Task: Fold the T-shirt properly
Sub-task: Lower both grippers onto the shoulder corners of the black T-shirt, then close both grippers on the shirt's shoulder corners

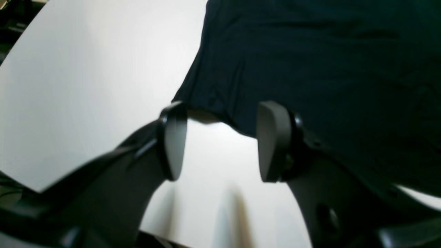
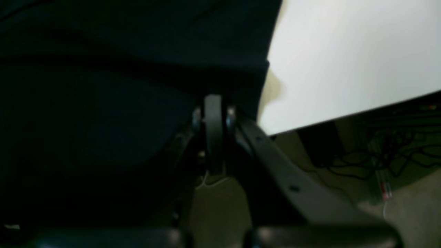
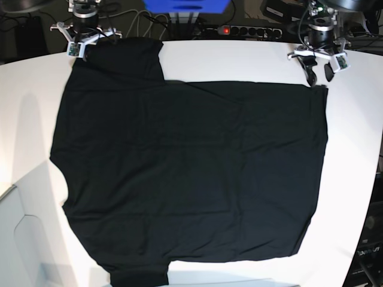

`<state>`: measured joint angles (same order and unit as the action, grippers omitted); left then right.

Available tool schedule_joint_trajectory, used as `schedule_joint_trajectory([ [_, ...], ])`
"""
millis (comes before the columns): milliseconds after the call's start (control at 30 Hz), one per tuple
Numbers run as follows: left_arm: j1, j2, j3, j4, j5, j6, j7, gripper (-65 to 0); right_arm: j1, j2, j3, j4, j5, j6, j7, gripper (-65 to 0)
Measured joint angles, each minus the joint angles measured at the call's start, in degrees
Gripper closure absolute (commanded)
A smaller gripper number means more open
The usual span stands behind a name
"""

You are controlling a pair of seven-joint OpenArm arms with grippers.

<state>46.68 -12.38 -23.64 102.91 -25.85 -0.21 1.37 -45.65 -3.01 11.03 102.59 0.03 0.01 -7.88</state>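
Right gripper clamped tight on the T-shirt far-left corner; left gripper hangs half-open, empty, at the far-right corner.

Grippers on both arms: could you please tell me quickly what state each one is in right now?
Left gripper: open, holding nothing, at the edge of the plain black cloth T-shirt.
Right gripper: shut on the T-shirt.

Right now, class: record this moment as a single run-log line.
T-shirt: spread flat on white table | right gripper: shut at shirt's edge | left gripper: open at shirt corner, no grip | fold: not begun
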Motion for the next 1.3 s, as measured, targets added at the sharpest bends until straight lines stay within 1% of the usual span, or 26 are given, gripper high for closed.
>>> schedule_joint_trajectory([
  [300, -1.6, 0.0, 0.0, -3.9, 0.0, 0.0, 0.1, -31.7, -0.1, 0.0, 0.3, 1.7, 0.0, 0.0, -0.5, 0.0],
  [500, -1.6, 0.0, 0.0, -4.0, 0.0, 0.0, 0.1, -31.7, 0.4, 0.2, 0.6, 1.7, 0.0, 0.0, -0.5, 0.0],
  [600, -1.5, 0.0, 0.0, -4.0, 0.0, 0.0, 0.1, -31.7, 0.9, 0.0, 2.1, 1.7, 0.0, 0.0, -0.5, 0.0],
  [733, -1.5, 0.0, 0.0, -4.0, 0.0, 0.0, 0.1, -31.7, 0.0, 0.0, 2.4, 1.8, 0.0, 0.0, -0.6, 0.0],
  [833, -1.5, 0.0, 0.0, -4.0, 0.0, 0.0, 0.1, -31.7, 0.0, 0.2, 2.4, 2.0, 0.0, 0.0, -3.6, -0.5],
  [867, -1.5, 0.0, 0.0, -4.0, 0.0, 0.0, 0.1, -31.7, 0.1, 0.2, 2.4, 2.0, 0.0, 0.0, -5.1, -2.7],
  [1000, -1.5, 0.0, 0.0, -4.0, 0.0, 0.0, 0.1, -31.7, 0.1, 0.2, 2.3, 2.0, 0.0, 0.0, -5.3, -13.2],
  [1133, -1.5, 0.0, 0.0, -4.0, 0.0, 0.0, 0.1, -31.7, 0.0, 0.1, 2.3, 2.0, 0.0, 0.0, -5.0, -17.0],
  [1300, -1.5, 0.0, 0.0, -4.0, 0.0, 0.0, 0.1, -31.7, 0.1, 0.1, 2.3, 2.1, 0.0, 0.0, -5.0, -26.6],
])
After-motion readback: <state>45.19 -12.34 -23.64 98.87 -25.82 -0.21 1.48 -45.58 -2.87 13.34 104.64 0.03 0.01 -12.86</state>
